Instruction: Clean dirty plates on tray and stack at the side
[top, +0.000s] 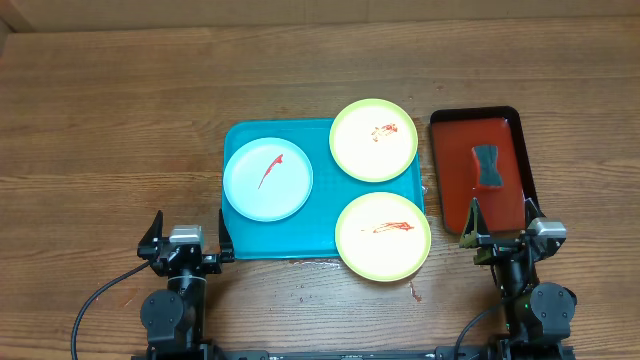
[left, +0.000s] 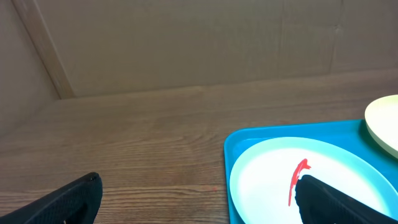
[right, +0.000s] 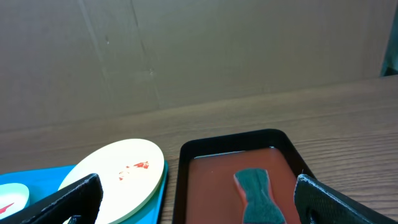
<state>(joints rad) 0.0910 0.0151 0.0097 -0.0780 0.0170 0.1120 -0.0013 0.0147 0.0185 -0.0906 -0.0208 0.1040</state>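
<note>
No readable text.
No letters, labels, brands, numbers or signs could be read in the overhead view or in either wrist view.
</note>
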